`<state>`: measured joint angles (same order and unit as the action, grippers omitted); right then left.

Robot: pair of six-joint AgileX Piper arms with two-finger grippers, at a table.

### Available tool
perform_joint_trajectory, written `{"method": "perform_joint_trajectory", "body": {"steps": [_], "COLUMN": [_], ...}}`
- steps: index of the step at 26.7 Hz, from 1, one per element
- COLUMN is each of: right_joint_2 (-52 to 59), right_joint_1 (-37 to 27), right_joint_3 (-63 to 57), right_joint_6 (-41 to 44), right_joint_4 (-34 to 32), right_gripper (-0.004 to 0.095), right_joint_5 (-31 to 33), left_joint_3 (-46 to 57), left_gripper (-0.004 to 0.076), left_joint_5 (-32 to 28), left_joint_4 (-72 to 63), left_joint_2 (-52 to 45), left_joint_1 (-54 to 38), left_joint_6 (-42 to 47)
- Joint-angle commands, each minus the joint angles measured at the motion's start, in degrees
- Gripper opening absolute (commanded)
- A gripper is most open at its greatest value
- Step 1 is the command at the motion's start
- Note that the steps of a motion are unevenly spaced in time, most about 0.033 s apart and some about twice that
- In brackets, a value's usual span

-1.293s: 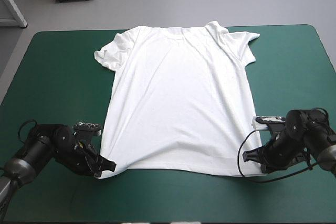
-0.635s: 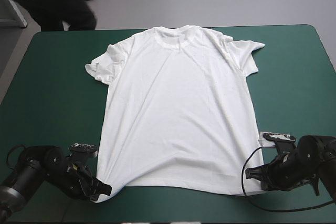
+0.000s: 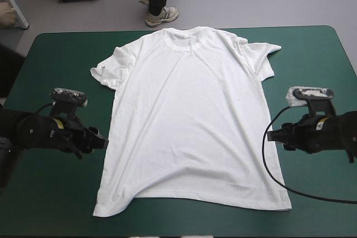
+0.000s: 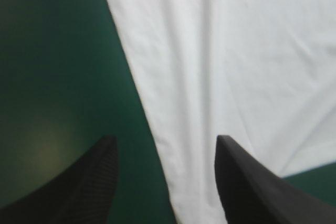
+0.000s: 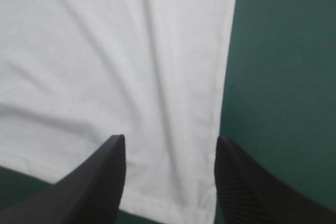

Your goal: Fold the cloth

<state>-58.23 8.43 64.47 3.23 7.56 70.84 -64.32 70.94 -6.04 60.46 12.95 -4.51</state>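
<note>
The T-shirt (image 3: 189,121) lay spread flat mid-table (image 3: 50,59), collar toward the far edge. Our left gripper (image 3: 102,144) hung wide at its left side edge and our right gripper (image 3: 274,136) wide at the right, each straddling the edge and holding nothing. We judged that no fold had begun. Next, both would need to pinch those edges cleanly, through both layers.
</note>
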Motion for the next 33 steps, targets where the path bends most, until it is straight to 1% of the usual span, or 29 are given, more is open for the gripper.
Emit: {"method": "perform_joint_trajectory", "body": {"steps": [1, 4, 5, 7, 12, 15, 18, 27, 33], "right_joint_2": [-2.6, -6.0, -7.1, -8.0, -8.5, -8.5, -8.6, -10.6, -10.8], "right_joint_1": [-0.3, -0.3, -0.3, -0.3, -0.3, -0.3, -0.3, -0.3, -0.3], "right_joint_3": [10.0, 14.6, 15.5, 15.8, 15.8, 15.8, 15.8, 15.8, 15.8], "right_joint_6": [-2.1, -2.1, -2.1, -2.1, -2.1, -2.1, -2.1, -2.1, -2.1], "right_joint_4": [-2.9, -2.8, -2.7, -2.3, -2.4, -2.8, -3.0, -2.9, -3.4], "right_gripper": [0.0443, 0.0443, 0.0443, 0.0443, 0.0443, 0.0441, 0.0439, 0.0439, 0.0439], "right_joint_5": [-1.1, -1.4, -1.8, -2.1, -2.3, -2.4, -2.5, -2.2, -2.2], "left_joint_3": [-11.0, -17.3, -19.2, -20.9, -22.9, -24.7, -27.0, -35.0, -36.0], "left_gripper": [0.0407, 0.0405, 0.0406, 0.0405, 0.0405, 0.0405, 0.0404, 0.0402, 0.0402], "left_joint_5": [0.8, -0.3, -0.8, -2.6, -6.5, -8.0, -8.2, -9.6, -9.5], "left_joint_4": [5.3, 6.4, 7.3, 8.2, 6.0, 4.3, 4.3, 4.3, 2.1], "left_joint_2": [5.4, 12.6, 16.3, 21.2, 29.3, 33.9, 38.9, 50.6, 54.8], "left_joint_1": [0.1, 0.1, 0.1, -0.2, -3.6, -5.3, -5.7, -5.7, -5.7], "left_joint_6": [1.0, 0.8, 0.8, 0.8, 0.9, 0.9, 0.8, 1.6, 2.2]}}
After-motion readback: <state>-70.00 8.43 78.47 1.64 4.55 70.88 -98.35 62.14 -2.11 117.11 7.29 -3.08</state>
